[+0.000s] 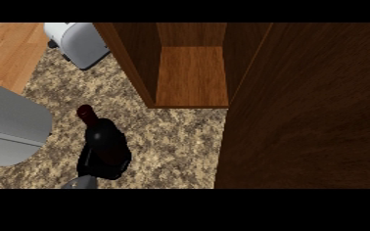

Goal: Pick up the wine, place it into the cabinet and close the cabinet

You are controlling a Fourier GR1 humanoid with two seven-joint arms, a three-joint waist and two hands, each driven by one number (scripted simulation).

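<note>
Beside the open cabinet (192,73), left hand (108,169) grips wine (101,134); toaster (80,41) behind

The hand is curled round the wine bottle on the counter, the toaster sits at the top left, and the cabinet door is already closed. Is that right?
Not quite. The head view shows the cabinet open: its door is swung wide and the bare shelf inside is visible. The rest holds: the hand is curled round the wine bottle on the counter, and the toaster sits at the top left.
</note>
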